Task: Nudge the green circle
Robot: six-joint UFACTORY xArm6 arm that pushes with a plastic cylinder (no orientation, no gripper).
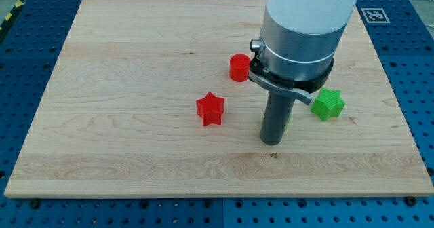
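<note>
My tip (pixel 272 142) rests on the wooden board (pixel 135 85), right of centre and toward the view's bottom. A thin green sliver (pixel 289 117) shows at the rod's right edge. It may be the green circle, but the rod hides most of it and its shape cannot be made out. The tip stands right beside that sliver. A green star (pixel 328 104) lies to the right of the rod. A red star (pixel 210 109) lies to the left of the tip. A red circle (pixel 239 68) lies above and to the left, next to the arm's body.
The arm's wide white and grey body (pixel 305 24) covers the board's upper right. A blue perforated table (pixel 413 65) surrounds the board. A fiducial marker (pixel 372 14) sits off the board at the top right.
</note>
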